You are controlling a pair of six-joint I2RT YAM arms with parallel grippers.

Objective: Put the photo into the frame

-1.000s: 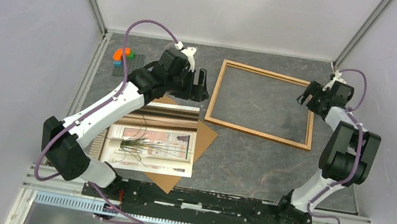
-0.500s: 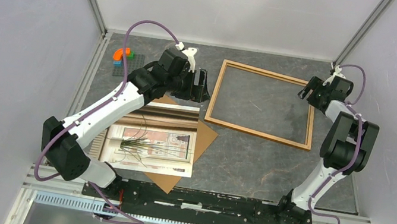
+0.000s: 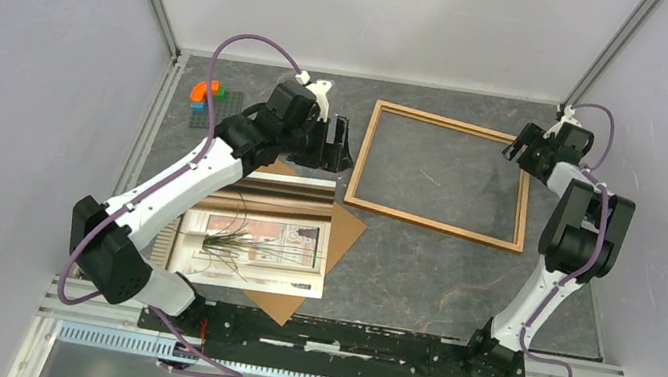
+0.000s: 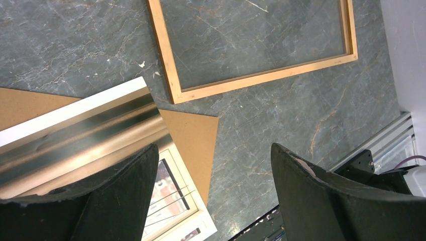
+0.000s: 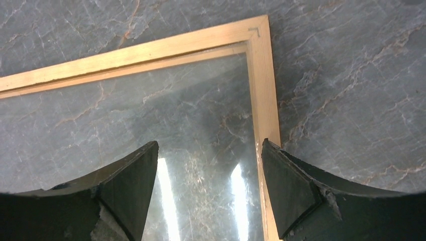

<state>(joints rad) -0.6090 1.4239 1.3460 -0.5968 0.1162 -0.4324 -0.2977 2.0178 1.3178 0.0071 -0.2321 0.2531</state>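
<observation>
The frame [image 3: 431, 223], light wood with narrow moulding, lies flat at the far right of the table. It also shows in the left wrist view [image 4: 166, 55] and the right wrist view [image 5: 261, 90]. The photo [image 3: 261, 243] lies on a brown backing board [image 3: 347, 226] at the near left, its far part glossy. In the left wrist view the photo [image 4: 173, 186] and the board [image 4: 193, 138] lie below the fingers. My left gripper [image 3: 339, 144] [image 4: 213, 150] is open and empty, beside the frame's left edge. My right gripper [image 3: 521, 152] [image 5: 208, 143] is open and empty above the frame's far right corner.
Orange, blue and green toy bricks [image 3: 205, 92] sit on a dark plate [image 3: 230, 103] at the far left. A metal rail [image 3: 337, 336] runs along the near edge. Pale walls close in the left and right sides.
My right gripper has moved a little farther back, toward the frame's far right corner. The left arm, the photo and the frame have not moved.
</observation>
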